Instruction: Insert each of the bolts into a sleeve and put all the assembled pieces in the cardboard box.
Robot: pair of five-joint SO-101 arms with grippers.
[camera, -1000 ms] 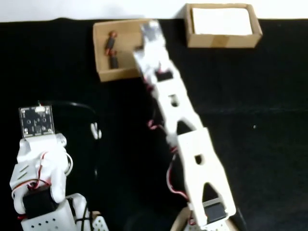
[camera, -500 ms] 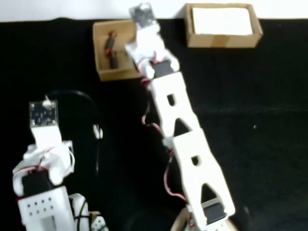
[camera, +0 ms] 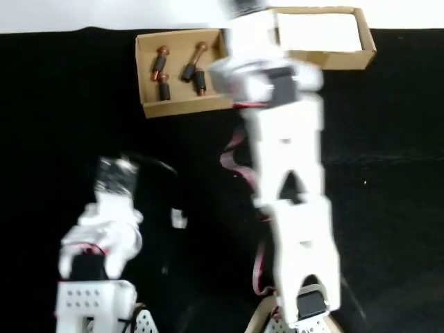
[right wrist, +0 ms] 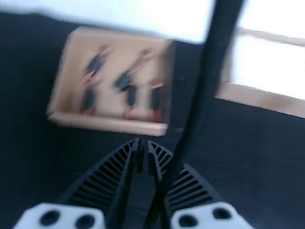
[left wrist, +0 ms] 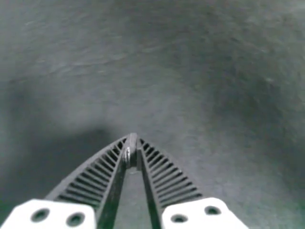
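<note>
Left tool point(left wrist: 132, 152), right tool point(right wrist: 141, 153) closed empty; copper-headed bolts point(camera: 200, 48) in dark sleeves point(camera: 164, 90) inside cardboard box point(camera: 180, 106)

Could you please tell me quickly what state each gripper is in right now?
Left gripper: closed, nothing clearly held.
Right gripper: closed, holding nothing.

Plain matte black counter point(camera: 388, 208). Tan-brown cardboard box point(camera: 180, 106), its assembled pieces point(camera: 194, 64) copper-orange at the heads and dark grey along the sleeves. Second tan box point(camera: 347, 59), white inside. White right arm point(camera: 288, 146) and white left arm point(camera: 104, 236), with red wires point(camera: 232, 147). Ribbed black jaws on left gripper point(left wrist: 132, 145) and right gripper point(right wrist: 142, 150), white at the base
</note>
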